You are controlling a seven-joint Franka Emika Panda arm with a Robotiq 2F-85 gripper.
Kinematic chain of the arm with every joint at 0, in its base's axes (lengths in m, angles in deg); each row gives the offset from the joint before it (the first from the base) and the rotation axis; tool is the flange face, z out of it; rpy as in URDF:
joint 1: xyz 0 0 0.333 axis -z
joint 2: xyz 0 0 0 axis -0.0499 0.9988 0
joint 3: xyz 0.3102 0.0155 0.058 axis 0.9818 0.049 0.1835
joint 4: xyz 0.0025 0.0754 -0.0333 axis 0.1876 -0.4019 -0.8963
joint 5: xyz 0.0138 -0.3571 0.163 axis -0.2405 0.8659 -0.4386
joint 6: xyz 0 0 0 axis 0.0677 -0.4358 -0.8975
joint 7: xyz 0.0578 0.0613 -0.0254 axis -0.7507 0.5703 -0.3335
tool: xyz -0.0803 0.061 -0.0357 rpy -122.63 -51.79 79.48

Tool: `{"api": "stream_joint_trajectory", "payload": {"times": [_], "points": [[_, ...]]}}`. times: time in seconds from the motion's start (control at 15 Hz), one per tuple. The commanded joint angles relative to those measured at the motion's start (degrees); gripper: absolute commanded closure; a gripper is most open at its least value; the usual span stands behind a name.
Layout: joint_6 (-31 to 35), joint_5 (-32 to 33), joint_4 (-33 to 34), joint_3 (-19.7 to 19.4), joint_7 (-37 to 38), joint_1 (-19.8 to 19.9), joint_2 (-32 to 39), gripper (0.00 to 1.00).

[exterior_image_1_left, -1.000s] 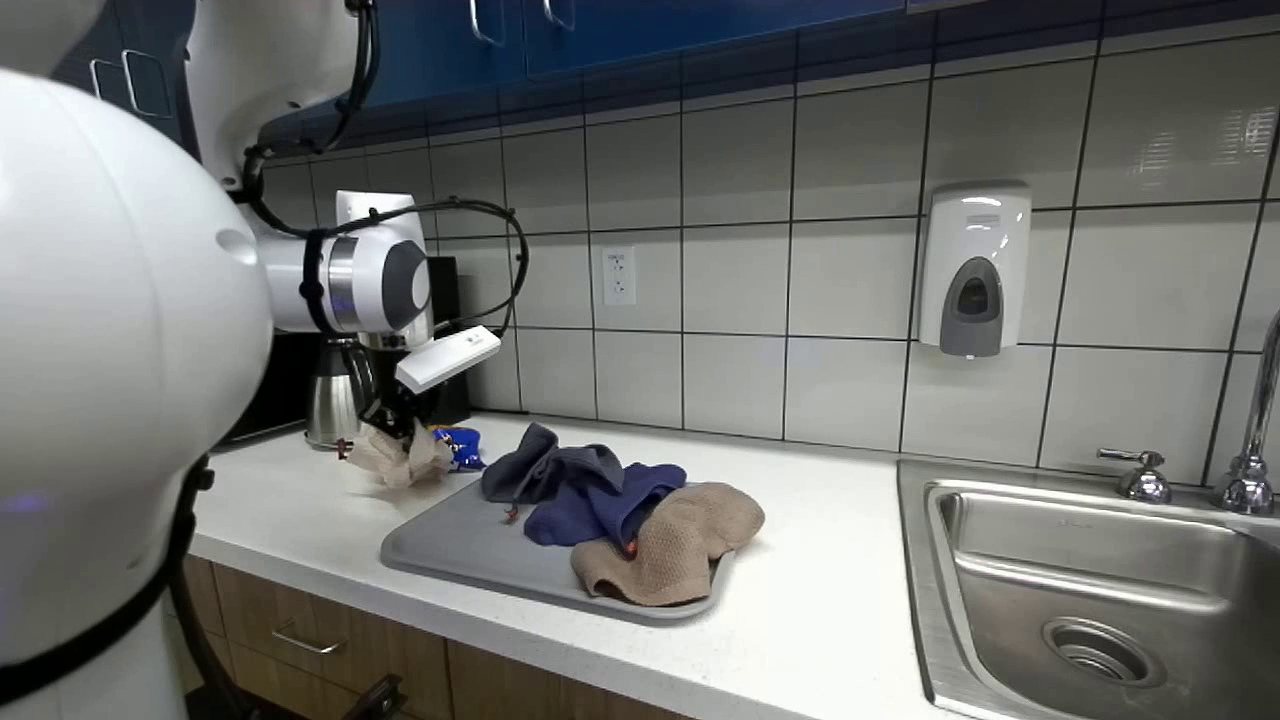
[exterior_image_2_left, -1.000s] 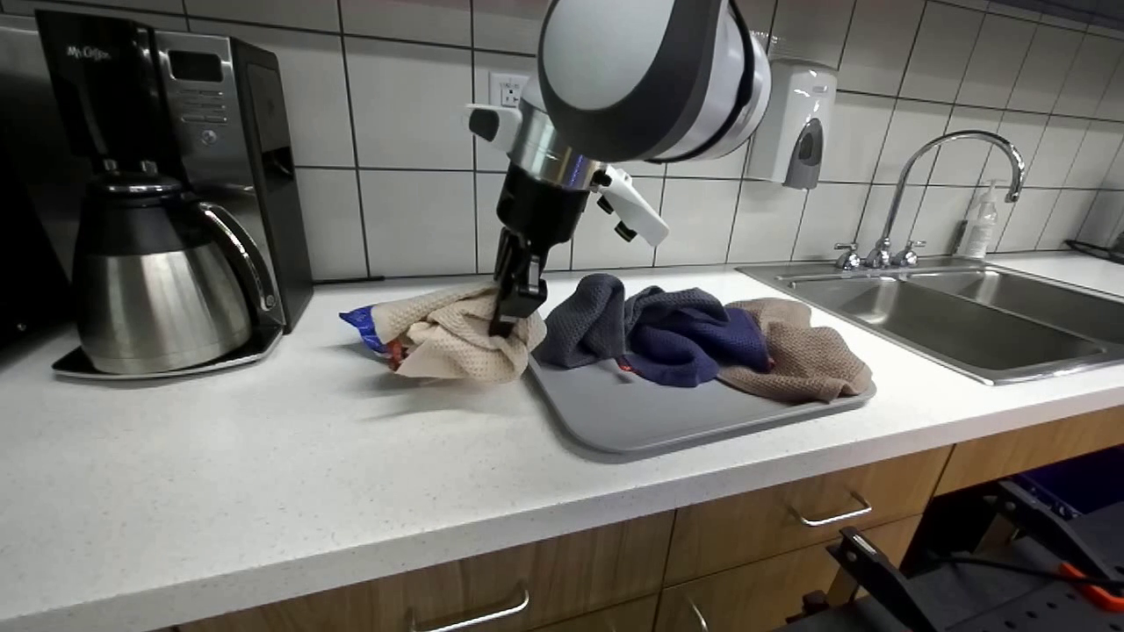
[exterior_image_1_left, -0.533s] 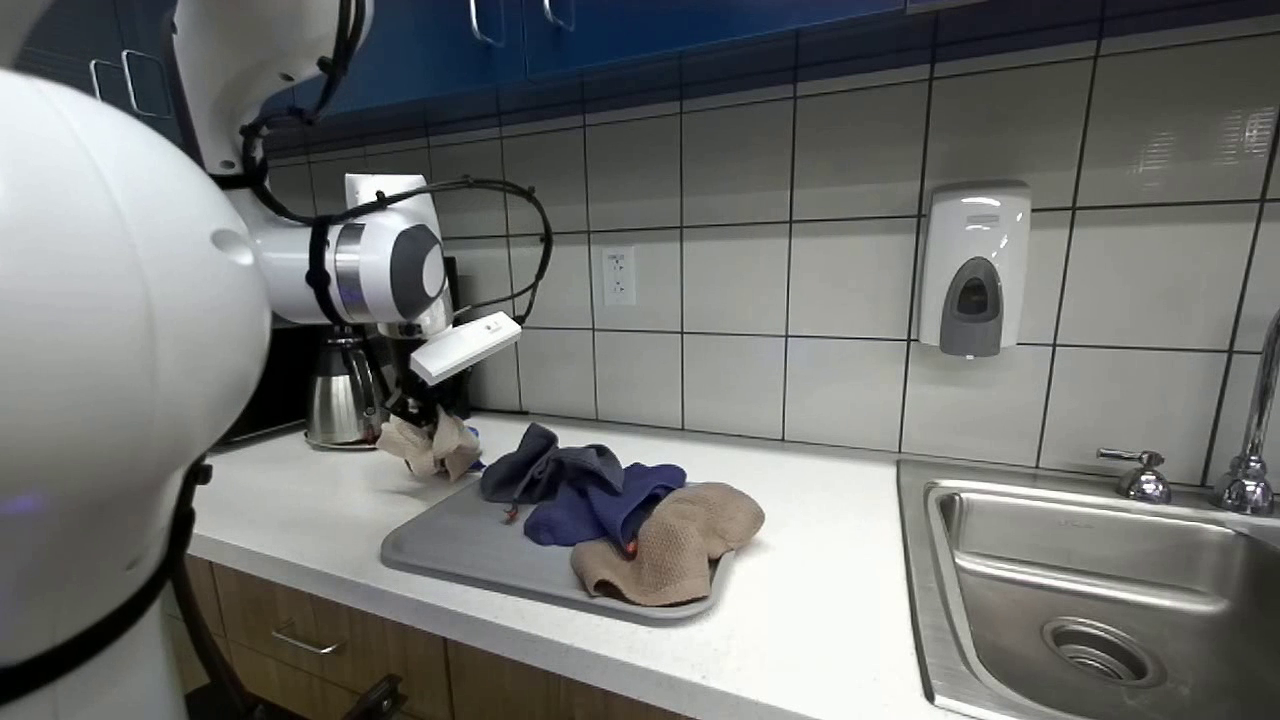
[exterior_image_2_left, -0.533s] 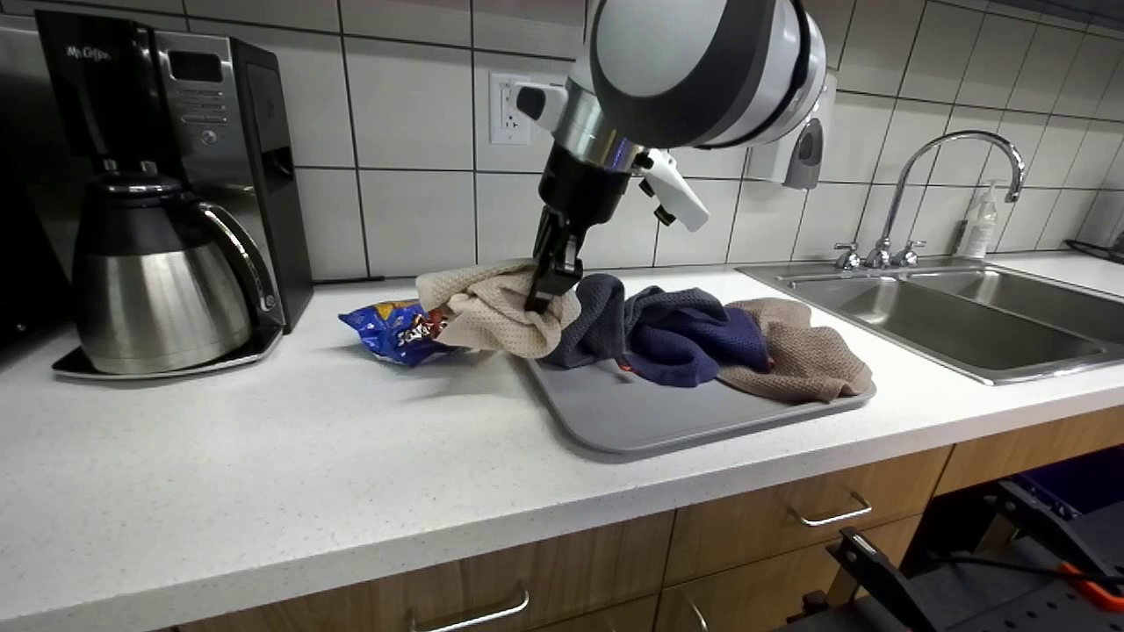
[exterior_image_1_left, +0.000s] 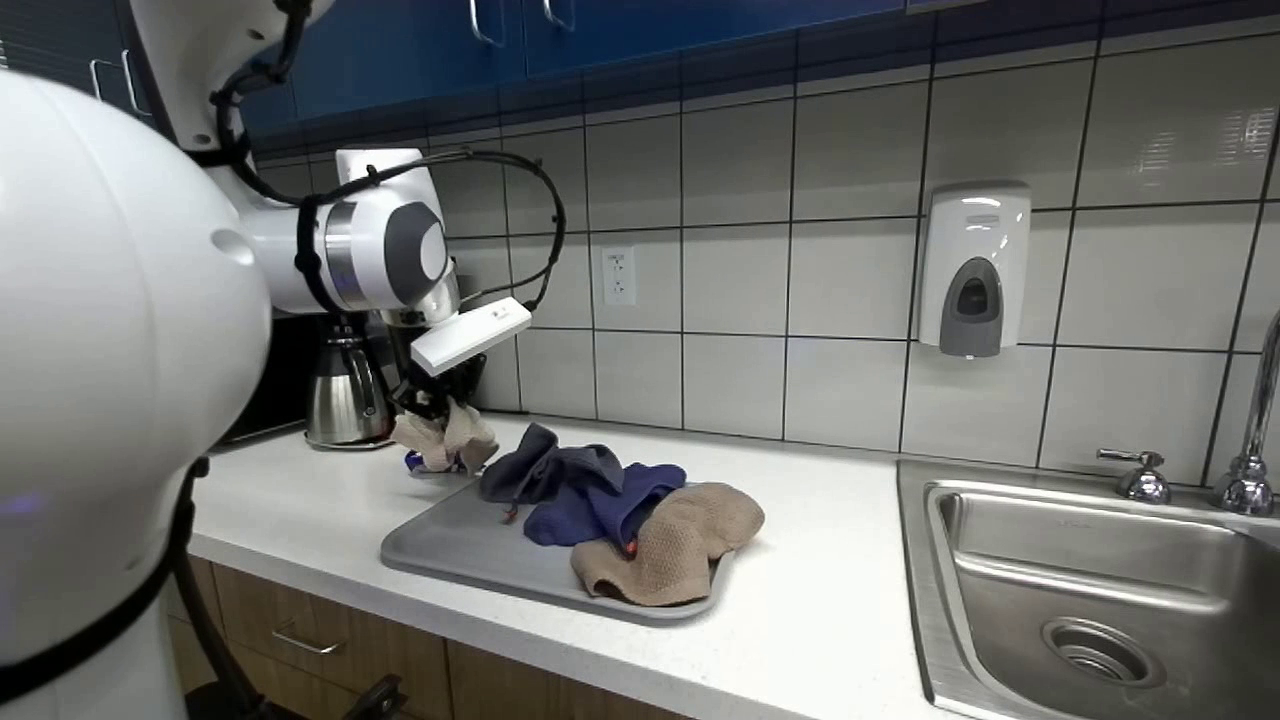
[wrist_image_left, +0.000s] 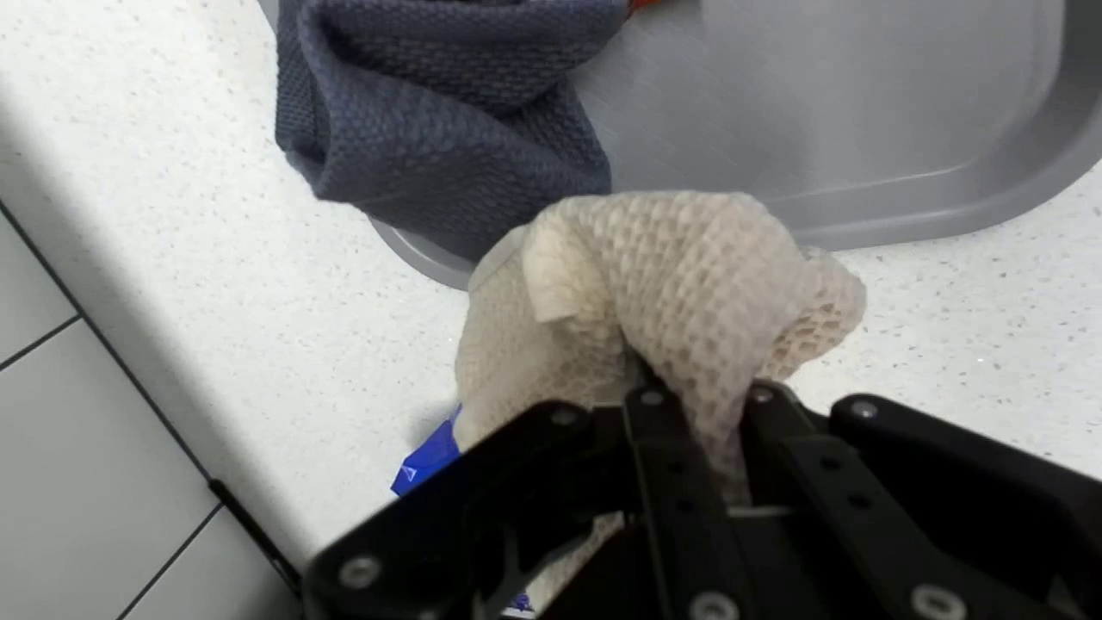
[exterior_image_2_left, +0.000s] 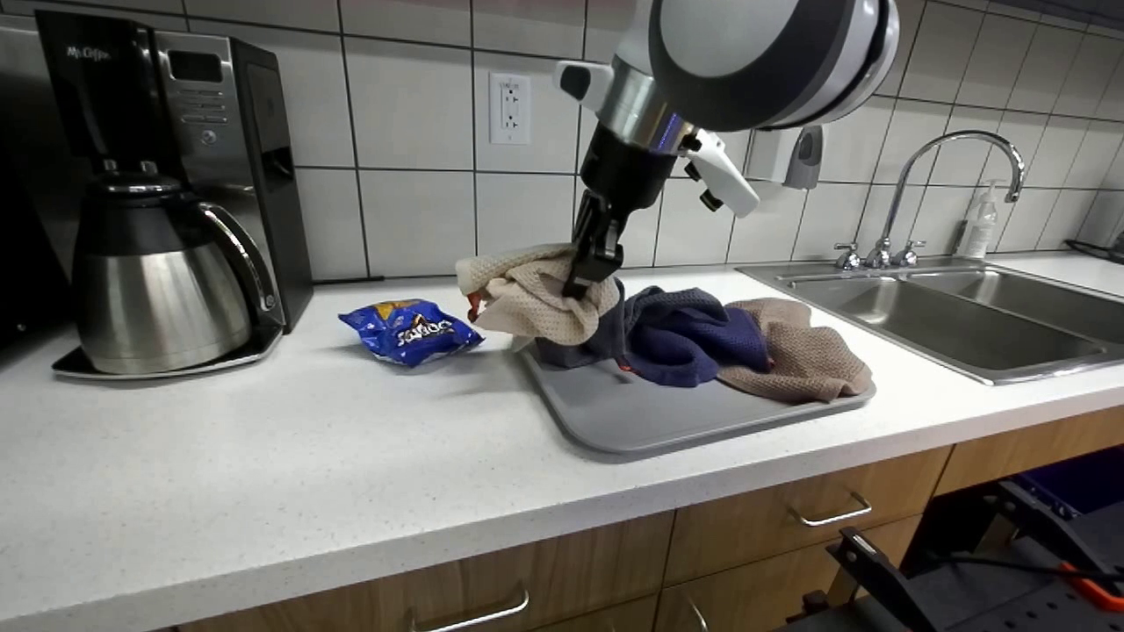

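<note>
Claw [wrist_image_left: 708, 398] gripped bunched beige cloth [exterior_image_2_left: 537, 297] above desk [exterior_image_2_left: 290, 456], left of gray cloth [exterior_image_1_left: 565, 468] on tray [exterior_image_2_left: 667, 421] in both exterior views; blue snack bag [exterior_image_2_left: 411, 333] lay nearby. Risk, as judged: dangling folds could catch gray cloth and drag it; shallow pinch could let beige cloth slip.

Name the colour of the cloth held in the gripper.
The held cloth is pale beige, seen best in the wrist view.
</note>
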Motion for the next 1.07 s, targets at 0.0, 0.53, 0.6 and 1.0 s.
{"api": "stream_joint_trajectory", "payload": {"times": [0.0, 0.53, 0.6, 1.0], "points": [[0.1, 0.2, -5.3, 0.0, 3.2, 0.1, -6.5, 0.97], [-1.8, 4.9, -8.1, -3.5, 12.8, -0.5, -9.7, 0.97], [-1.9, 6.0, -8.2, -4.1, 14.1, -0.6, -9.9, 0.97], [-2.0, 9.9, -8.0, -6.9, 19.2, -0.7, -8.7, 0.97]]}}
